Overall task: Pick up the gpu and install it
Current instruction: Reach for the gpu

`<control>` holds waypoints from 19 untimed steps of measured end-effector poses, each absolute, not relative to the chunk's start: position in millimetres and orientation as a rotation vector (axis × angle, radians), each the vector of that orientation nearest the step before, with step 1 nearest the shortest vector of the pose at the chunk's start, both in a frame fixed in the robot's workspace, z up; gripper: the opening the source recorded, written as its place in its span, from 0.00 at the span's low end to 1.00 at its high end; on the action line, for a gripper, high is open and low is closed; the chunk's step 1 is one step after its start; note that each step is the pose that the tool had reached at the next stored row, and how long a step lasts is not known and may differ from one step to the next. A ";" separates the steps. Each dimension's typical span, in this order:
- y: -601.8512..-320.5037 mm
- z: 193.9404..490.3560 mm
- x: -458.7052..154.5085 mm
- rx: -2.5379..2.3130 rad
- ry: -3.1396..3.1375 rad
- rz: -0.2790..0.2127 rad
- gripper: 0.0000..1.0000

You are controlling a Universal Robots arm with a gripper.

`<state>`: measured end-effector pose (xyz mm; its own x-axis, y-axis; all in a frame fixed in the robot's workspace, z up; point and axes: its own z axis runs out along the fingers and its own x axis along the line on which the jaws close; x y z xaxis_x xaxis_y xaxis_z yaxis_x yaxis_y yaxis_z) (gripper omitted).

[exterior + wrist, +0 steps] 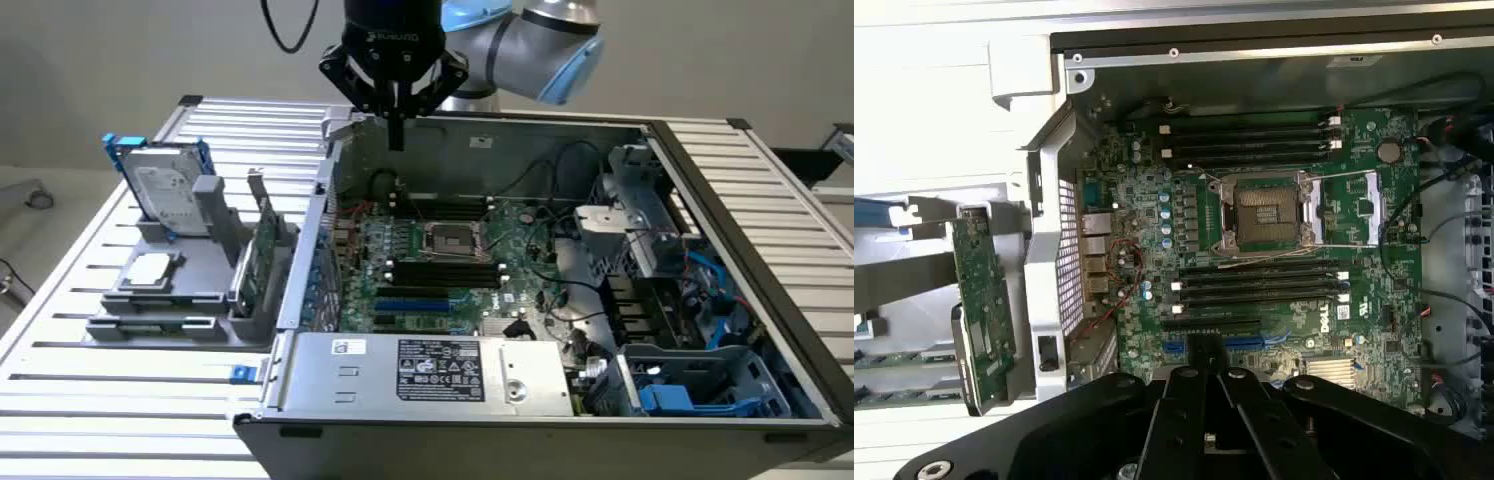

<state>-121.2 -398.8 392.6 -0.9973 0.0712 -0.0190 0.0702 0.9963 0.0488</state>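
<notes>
In the exterior view, the end effector [395, 135] hangs over the motherboard in the open computer case [534, 145], fingers pressed together, gripping nothing. The gpu [267, 245] stands on edge in a grey holder [160, 325] on the counter [107, 420], just beside the case on the exterior view's left.

In the wrist view, the end effector [1204, 350] is narrow and empty above the motherboard [1274, 290]. The gpu [982, 300] sits outside the case wall.

We see a slatted aluminium table [107, 400] carrying an open computer case [534, 450] and, just beside it on the exterior view's left, a grey parts stand [167, 325].
</notes>
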 end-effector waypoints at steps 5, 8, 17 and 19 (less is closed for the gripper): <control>-398.8 392.6 -121.2 0.110 3.118 0.075 0.11; -397.2 392.6 -122.4 0.110 3.118 0.075 0.11; -379.7 388.1 -158.4 0.110 3.118 0.075 0.11; -378.0 386.0 -167.5 0.111 3.118 0.075 0.11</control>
<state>-167.5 -378.0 386.0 -0.9973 0.0713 -0.0187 0.0703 0.9963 0.0488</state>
